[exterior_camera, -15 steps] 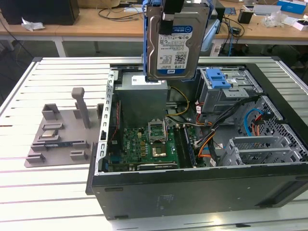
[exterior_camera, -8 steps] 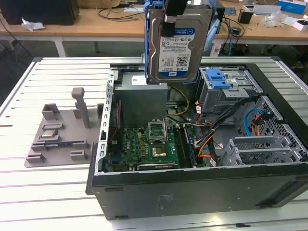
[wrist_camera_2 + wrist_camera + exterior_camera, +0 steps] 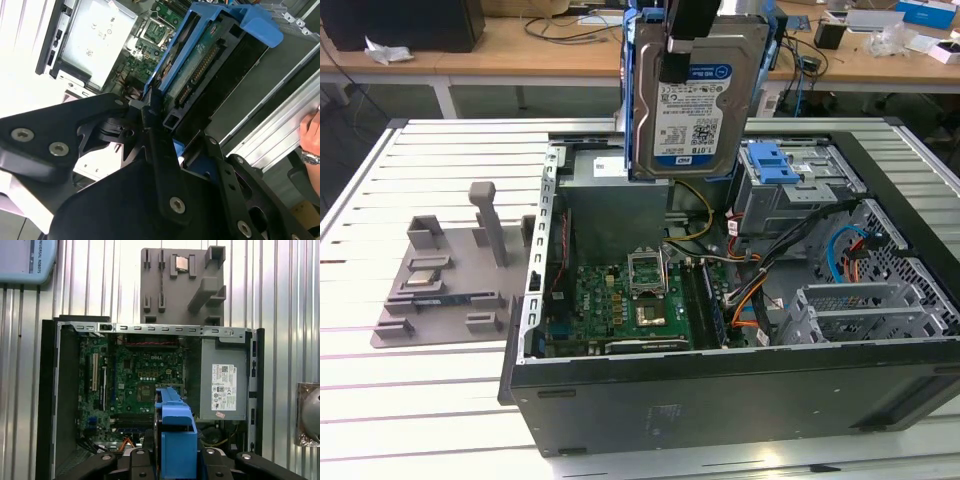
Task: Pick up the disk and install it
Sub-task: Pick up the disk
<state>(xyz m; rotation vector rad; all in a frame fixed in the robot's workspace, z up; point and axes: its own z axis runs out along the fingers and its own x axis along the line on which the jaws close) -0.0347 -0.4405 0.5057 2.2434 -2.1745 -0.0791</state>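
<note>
Disk (image 3: 685, 100) clamped at upper end by gripper (image 3: 686, 40), fingers closed on it. Disk hangs upright straight beneath gripper, label toward exterior camera, blue side rails attached, in air above open computer case (image 3: 720, 385). Below gripper inside case: motherboard (image 3: 620, 305), with grey power supply (image 3: 223, 385) beside it. Blue bracket on drive cage (image 3: 775, 165) near disk's lower corner. Grey fixture plate (image 3: 445, 280) on slatted table (image 3: 420, 400), outside case, well apart from gripper. Person's hand (image 3: 310, 135) in second wrist view, beyond case.

Reaching down from twelve o'clock of the exterior view, with gripper (image 3: 682, 55) pointing straight down and black fingers (image 3: 152, 130) clamped onto the upright disk's (image 3: 690, 110) upper edge.
</note>
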